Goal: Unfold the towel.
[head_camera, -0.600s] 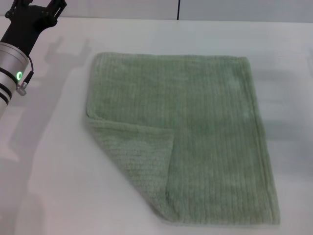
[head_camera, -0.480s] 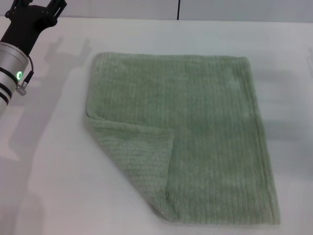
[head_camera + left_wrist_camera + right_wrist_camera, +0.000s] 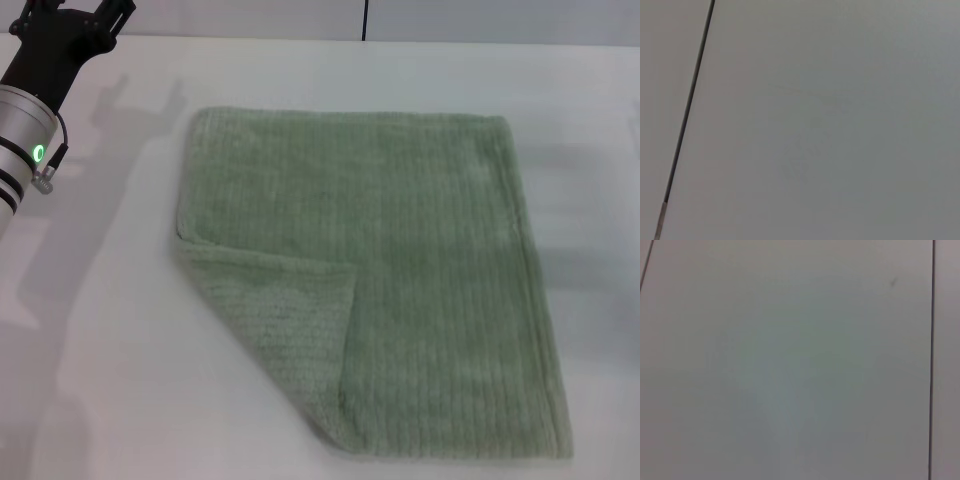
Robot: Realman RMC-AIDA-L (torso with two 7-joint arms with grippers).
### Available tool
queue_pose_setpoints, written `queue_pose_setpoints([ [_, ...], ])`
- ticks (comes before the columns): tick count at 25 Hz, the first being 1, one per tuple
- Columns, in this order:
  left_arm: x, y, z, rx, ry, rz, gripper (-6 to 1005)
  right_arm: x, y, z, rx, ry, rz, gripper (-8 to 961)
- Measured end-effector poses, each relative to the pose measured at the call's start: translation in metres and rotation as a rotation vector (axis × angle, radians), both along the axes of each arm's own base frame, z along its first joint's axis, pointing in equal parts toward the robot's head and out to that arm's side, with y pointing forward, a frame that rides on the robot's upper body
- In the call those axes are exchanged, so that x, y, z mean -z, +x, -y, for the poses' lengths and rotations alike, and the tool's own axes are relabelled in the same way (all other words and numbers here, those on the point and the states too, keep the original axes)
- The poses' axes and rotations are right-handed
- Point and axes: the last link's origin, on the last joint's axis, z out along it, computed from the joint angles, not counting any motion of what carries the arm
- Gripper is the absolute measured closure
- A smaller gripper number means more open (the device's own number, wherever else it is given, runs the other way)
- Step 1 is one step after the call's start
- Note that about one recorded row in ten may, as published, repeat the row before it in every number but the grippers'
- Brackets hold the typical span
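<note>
The pale sage-green towel (image 3: 400,250) lies flat on the white table (image 3: 110,380) in the head view. Its near-left corner is folded over onto it as a triangular flap (image 3: 285,320). My left gripper (image 3: 75,12) is raised at the far left, well away from the towel's far-left corner, and is cut off by the picture's top edge. My right gripper is out of view. Neither wrist view shows the towel.
The table's far edge (image 3: 300,40) runs behind the towel, with a wall and a dark vertical seam (image 3: 365,18) beyond. Both wrist views show only a plain pale surface with a thin dark seam (image 3: 687,110) (image 3: 931,360).
</note>
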Motion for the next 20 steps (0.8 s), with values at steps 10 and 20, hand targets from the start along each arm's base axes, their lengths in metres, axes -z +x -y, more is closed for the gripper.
queue_pose_setpoints([
  [10,0.001,-0.001,0.002,-0.003,-0.003,0.002,189,0.007,-0.010,0.001,-0.057,-0.029,0.011,483],
  [20,-0.002,-0.002,0.004,0.009,0.010,0.004,190,0.020,-0.024,-0.024,-0.016,-0.177,-0.083,851],
])
